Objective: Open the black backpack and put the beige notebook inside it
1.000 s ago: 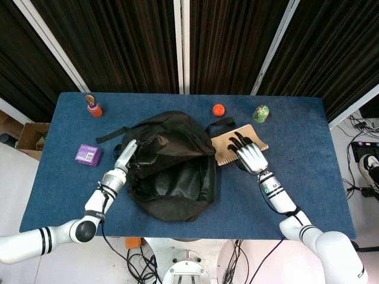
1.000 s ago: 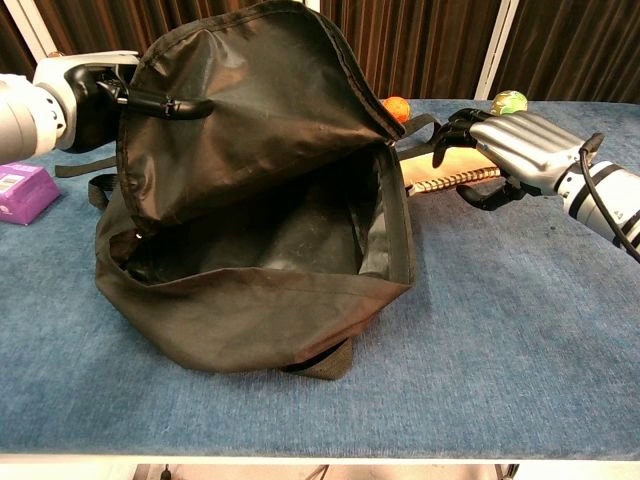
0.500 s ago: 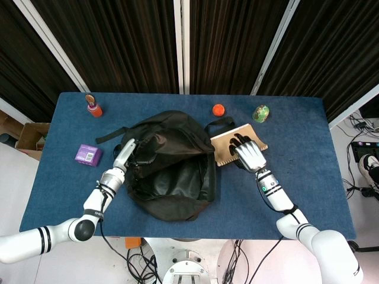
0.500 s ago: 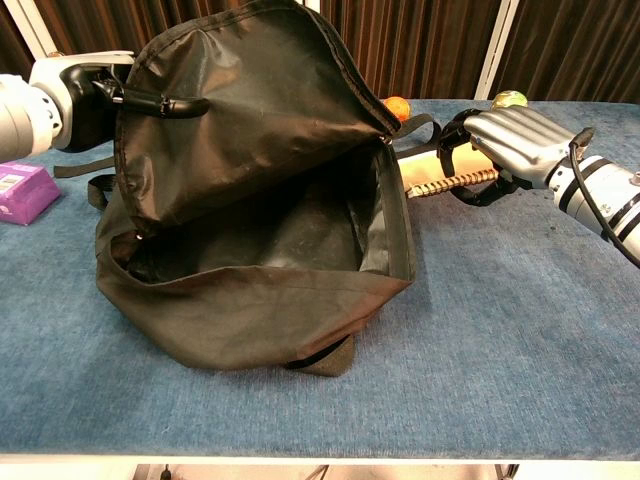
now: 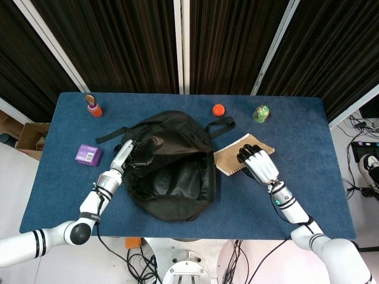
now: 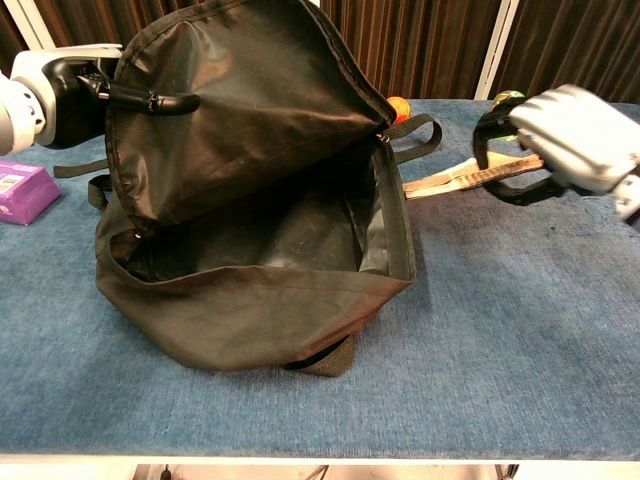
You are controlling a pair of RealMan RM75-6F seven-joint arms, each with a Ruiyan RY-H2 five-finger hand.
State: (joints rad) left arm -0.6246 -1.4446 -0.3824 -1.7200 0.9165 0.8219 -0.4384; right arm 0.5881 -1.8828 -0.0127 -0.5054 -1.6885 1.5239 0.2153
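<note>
The black backpack (image 5: 172,168) lies in the middle of the blue table, its mouth wide open in the chest view (image 6: 260,235). My left hand (image 5: 127,154) grips the top flap at its left edge and holds it up (image 6: 55,85). The beige spiral notebook (image 5: 232,160) is just right of the backpack's opening. My right hand (image 5: 259,165) grips the notebook's right end from above. In the chest view the notebook (image 6: 462,176) hangs tilted off the table, its left end low near the backpack strap, and the right hand (image 6: 575,140) wraps around it.
An orange cap (image 5: 219,109) and a green ball (image 5: 260,113) sit at the back right. An orange bottle (image 5: 93,106) stands at the back left. A purple box (image 5: 87,155) lies left of the backpack, near my left hand (image 6: 20,190).
My right hand has closed on the notebook and lifted it off the table, drawing it back towards me. The left hand keeps the flap raised, slightly higher.
</note>
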